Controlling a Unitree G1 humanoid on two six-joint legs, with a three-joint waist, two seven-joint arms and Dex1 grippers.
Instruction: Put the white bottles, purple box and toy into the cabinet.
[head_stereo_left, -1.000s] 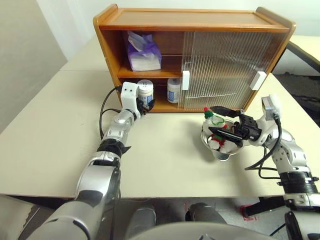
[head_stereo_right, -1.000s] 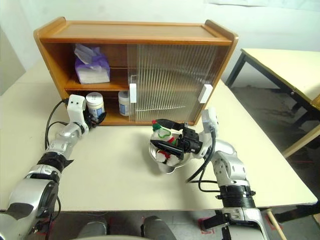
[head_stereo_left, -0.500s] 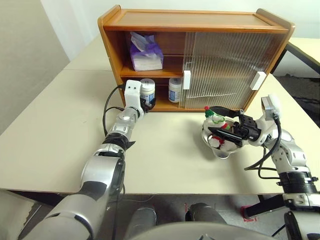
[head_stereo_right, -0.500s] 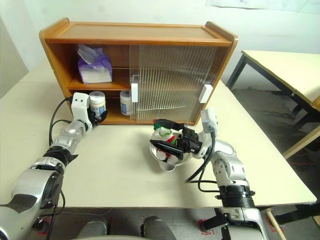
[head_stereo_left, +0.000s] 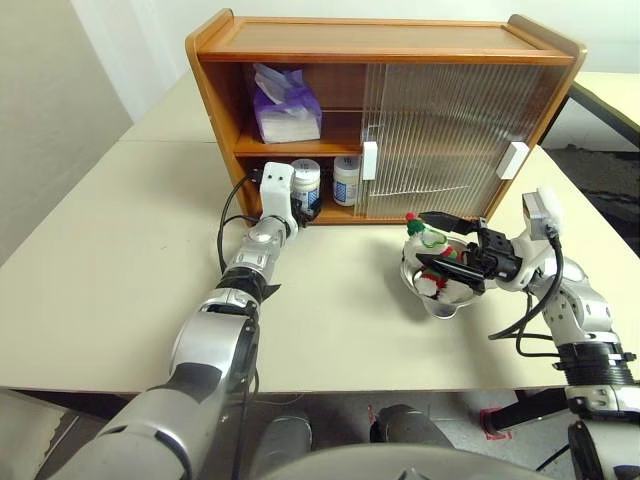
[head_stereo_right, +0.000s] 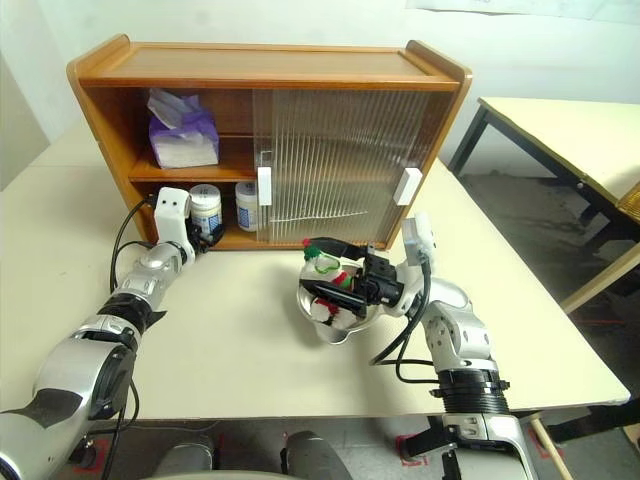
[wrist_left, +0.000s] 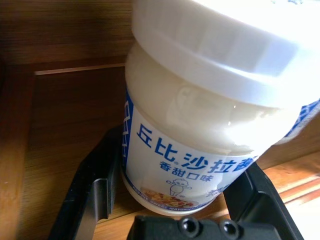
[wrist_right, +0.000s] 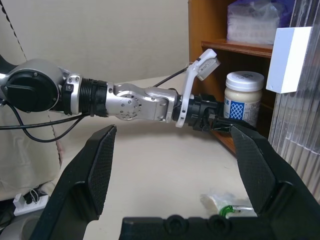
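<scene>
Fingers of the left gripper (head_stereo_left: 308, 209) clasp a white bottle (head_stereo_left: 305, 183), right gripper (head_stereo_left: 452, 250) spread, above a cream table (head_stereo_left: 120, 240).

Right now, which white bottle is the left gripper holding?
The left gripper holds the outer white bottle, left of the second bottle beside the sliding door.

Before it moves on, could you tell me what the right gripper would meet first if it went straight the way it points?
The right gripper points toward the robot's left, across the table. The left gripper, holding a white bottle, seems first in line; depth is uncertain.
</scene>
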